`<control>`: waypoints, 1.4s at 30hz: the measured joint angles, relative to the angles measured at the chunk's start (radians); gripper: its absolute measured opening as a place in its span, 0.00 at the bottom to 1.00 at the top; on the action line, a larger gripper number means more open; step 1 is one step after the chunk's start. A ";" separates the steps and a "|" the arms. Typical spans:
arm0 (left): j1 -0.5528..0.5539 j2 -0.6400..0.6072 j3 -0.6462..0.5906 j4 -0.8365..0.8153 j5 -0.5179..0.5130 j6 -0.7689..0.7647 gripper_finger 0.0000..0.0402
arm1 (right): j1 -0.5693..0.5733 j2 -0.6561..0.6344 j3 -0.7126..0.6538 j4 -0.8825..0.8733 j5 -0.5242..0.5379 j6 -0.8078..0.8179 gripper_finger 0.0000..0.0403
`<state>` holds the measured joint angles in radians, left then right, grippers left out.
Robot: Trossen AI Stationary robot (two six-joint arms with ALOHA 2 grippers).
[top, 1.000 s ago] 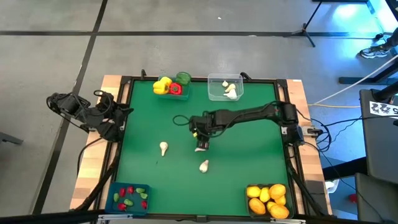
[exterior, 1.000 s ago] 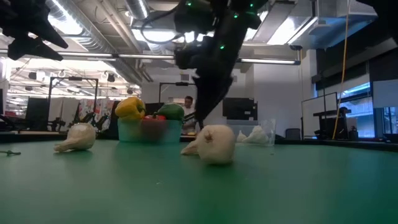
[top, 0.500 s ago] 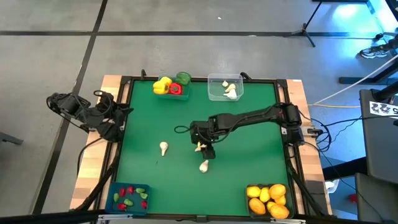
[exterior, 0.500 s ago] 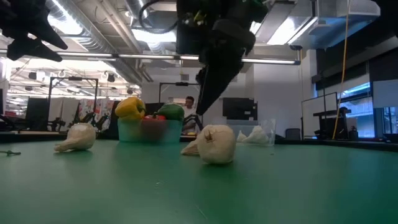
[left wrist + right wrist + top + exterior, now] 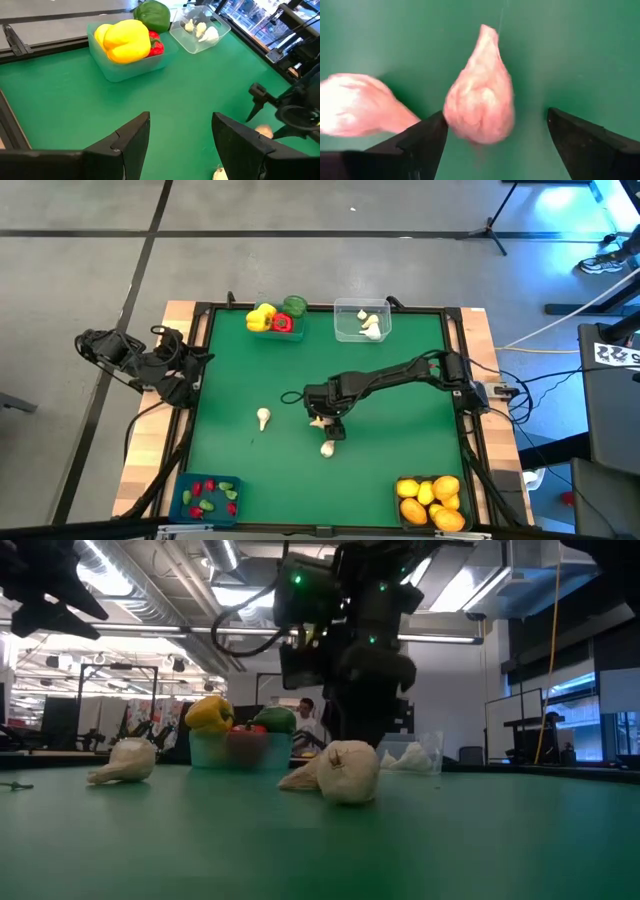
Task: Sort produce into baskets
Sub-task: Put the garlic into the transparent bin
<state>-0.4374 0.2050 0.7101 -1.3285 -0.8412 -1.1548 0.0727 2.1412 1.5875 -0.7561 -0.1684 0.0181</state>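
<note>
Your right gripper (image 5: 326, 427) is down over the middle of the green mat (image 5: 400, 440), its fingers spread wide and gripping nothing. Between them lies a garlic bulb (image 5: 481, 97), closer to one finger than the other and apparently free of both. A second garlic bulb (image 5: 357, 104) lies just outside that nearer finger. From above, you see one bulb (image 5: 318, 421) partly under the gripper head and another (image 5: 327, 448) just beyond it, toward the front edge of the table. A third bulb (image 5: 263, 417) lies farther off, on the gripper's left-arm side.

Well behind the gripper, at the far edge of the mat, the clear bin (image 5: 362, 320) already holds several garlic bulbs. Beside it the teal bin (image 5: 276, 328) holds the yellow pepper (image 5: 262, 317), red pepper (image 5: 282, 323) and green pepper (image 5: 295, 306). At the near edge, the corner on the right arm's side has the bin of citrus (image 5: 430, 500), and the opposite corner has the blue bin (image 5: 206, 500) of small red and green pieces.

Your left gripper (image 5: 181, 137) waits off the mat at the left side of the table, its fingers parted and empty, pointing toward the peppers.
</note>
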 joint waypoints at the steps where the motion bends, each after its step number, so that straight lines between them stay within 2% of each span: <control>1: 0.000 0.001 0.000 0.000 0.001 0.000 0.52 | 0.000 0.014 0.001 0.004 0.003 -0.001 0.83; 4: 0.000 0.000 0.000 0.000 0.001 -0.004 0.52 | 0.000 0.033 0.006 -0.002 0.005 0.001 0.81; 7: 0.000 0.001 0.000 0.000 0.001 -0.014 0.52 | 0.000 0.041 0.006 -0.007 0.041 0.005 0.74; 12: 0.000 0.001 0.000 0.000 0.001 -0.020 0.52 | 0.000 0.035 0.004 -0.002 0.097 0.002 0.53; 18: 0.000 0.001 0.000 0.000 0.001 -0.020 0.52 | -0.002 0.040 0.034 -0.023 0.073 -0.001 0.28; 22: 0.000 0.001 0.000 0.000 0.001 -0.020 0.52 | -0.012 0.045 0.083 -0.042 0.022 -0.033 0.17; 25: 0.000 0.001 0.000 0.000 0.001 -0.018 0.52 | -0.031 0.024 0.101 -0.061 -0.017 -0.054 0.14; 30: 0.000 0.001 0.000 0.000 0.001 -0.018 0.52 | -0.093 -0.043 0.103 -0.087 -0.006 -0.053 0.16; 36: 0.000 0.001 0.000 0.000 0.001 -0.001 0.52 | -0.201 -0.151 0.103 -0.177 0.072 -0.087 0.19; 42: 0.000 0.001 0.000 0.000 0.001 -0.001 0.52 | -0.361 -0.266 0.104 -0.227 0.156 -0.132 0.19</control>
<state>-0.4374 0.2058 0.7101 -1.3285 -0.8406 -1.1561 -0.2883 1.8748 1.6913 -0.9832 -0.0125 -0.1137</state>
